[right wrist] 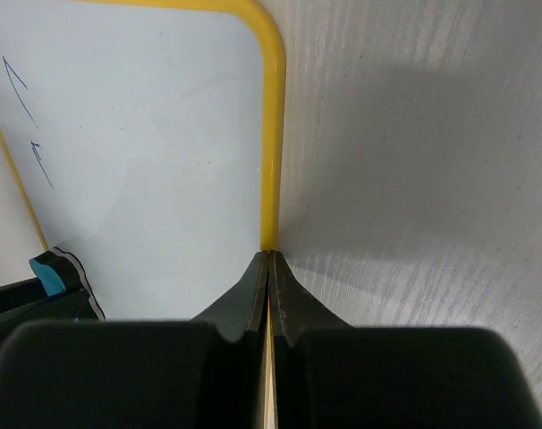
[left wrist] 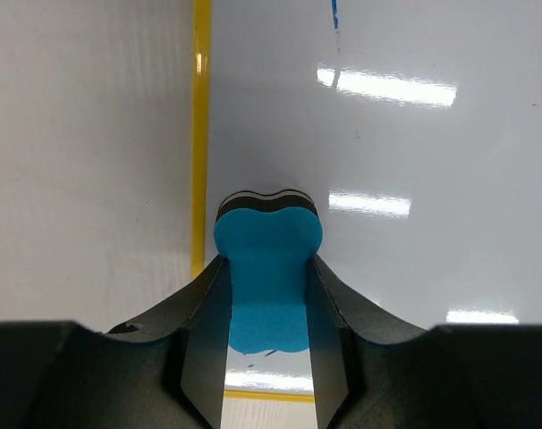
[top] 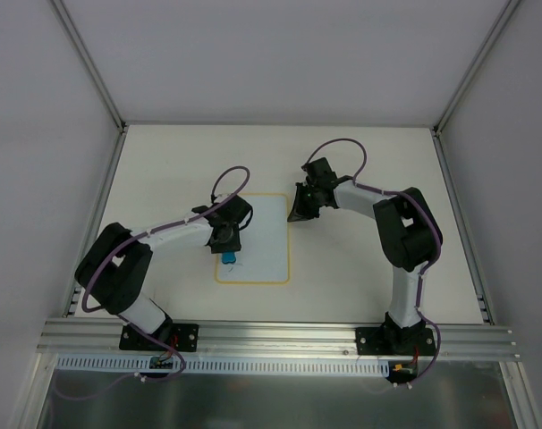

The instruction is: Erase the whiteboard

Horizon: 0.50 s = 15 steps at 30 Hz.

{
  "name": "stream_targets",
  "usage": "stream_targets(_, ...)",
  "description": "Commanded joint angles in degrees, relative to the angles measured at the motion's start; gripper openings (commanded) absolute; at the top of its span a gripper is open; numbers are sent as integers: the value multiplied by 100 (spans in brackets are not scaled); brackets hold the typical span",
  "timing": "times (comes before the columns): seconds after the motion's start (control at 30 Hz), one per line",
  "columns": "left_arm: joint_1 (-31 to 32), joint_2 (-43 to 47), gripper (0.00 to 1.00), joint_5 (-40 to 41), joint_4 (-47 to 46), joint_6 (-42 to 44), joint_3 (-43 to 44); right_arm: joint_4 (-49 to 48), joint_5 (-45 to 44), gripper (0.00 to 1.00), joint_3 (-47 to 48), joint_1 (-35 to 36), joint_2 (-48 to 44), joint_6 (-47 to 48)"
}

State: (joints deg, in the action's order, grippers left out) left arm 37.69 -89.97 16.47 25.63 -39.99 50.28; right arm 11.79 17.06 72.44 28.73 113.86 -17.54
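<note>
The cream table [top: 369, 170] carries the whiteboard [top: 266, 237], which lies flat at its centre, between the two arms, framed by a yellow border [right wrist: 271, 134]. The left gripper [top: 228, 241] hangs over the board's left part, close to that side's border. Its jaws are closed partway on the waist of a blue bone-shaped eraser [left wrist: 267, 268], whose dark-backed end points at the white surface. The right gripper [right wrist: 269, 261] sits at the board's right edge with its jaws drawn almost together. It seems to pinch the yellow rim, though the contact itself is hidden. A few thin blue strokes [right wrist: 19, 89] show close to the border on the eraser's side.
</note>
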Motion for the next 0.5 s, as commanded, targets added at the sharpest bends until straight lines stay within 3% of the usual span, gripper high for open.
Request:
stream_targets(0.0, -131, -187, 0, -99, -101, 131, -405, 561, -563, 0, -240, 1, 83, 260)
stream_targets(0.33, 660, -653, 0, -460, -128, 263, 69, 482, -546, 1, -310, 97, 39, 339)
stream_targets(0.47, 757, -767, 0, -557, -119, 228, 227, 456, -677, 18, -424, 212, -83, 207)
